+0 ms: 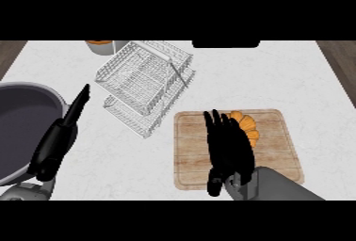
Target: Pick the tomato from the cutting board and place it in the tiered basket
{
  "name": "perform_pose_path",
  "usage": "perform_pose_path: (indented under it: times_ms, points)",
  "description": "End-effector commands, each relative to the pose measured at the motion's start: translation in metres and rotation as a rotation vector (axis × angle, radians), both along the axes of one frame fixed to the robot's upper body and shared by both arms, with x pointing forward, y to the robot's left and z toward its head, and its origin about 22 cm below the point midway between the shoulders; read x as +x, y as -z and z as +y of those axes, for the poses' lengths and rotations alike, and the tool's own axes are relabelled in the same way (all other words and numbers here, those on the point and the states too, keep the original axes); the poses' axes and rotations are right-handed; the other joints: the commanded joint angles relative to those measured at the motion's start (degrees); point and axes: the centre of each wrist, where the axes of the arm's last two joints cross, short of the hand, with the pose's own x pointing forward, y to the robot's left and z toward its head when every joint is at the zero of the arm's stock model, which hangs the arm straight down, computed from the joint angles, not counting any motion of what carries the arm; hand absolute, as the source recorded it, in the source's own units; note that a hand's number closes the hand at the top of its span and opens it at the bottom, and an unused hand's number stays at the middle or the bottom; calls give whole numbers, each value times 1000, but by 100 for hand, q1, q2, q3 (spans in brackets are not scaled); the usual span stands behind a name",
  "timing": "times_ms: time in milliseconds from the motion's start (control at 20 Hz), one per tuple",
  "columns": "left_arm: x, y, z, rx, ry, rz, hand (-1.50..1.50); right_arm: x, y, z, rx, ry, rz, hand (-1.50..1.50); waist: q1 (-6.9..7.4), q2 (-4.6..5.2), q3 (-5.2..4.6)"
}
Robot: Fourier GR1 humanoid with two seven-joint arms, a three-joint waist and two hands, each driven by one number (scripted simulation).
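Head view showed the white counter [292, 80] from above, with my two hands coming in from its near edge. My right hand [228, 146] lay over the wooden cutting board [278, 150], which sat near the right part of the near edge of the counter. Its fingers were straight and stretched out toward the far edge of the board, not curled around anything. The tomato [248, 128], which looked orange and ribbed, was on the far part of the board, just beside my fingers on their right side; I could not tell if the fingers touched it, because the hand hid part of it.

The tiered basket [146, 82], made of white wire, stood in the middle of the counter toward its far edge, to the left of the board and apart from it. My left hand [59, 141] was near the left edge of the counter, with its fingers straight and pointing away from me, holding nothing. A big grey pot [21, 122] was at the left edge, partly under this hand. An orange thing [99, 45] was at the far edge, behind the basket
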Motion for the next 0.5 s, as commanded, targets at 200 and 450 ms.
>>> perform_pose_path:
  times_ms: [200,450]
  points:
    - [-3,-4,12,-6,-9,-5,0,-9,16,12,-202,164,122,-150,-5,9,7]
    - [-7,7,-1,-14,0,24,0,-18,27,11,-216,154,182,-150,-45,11,1]
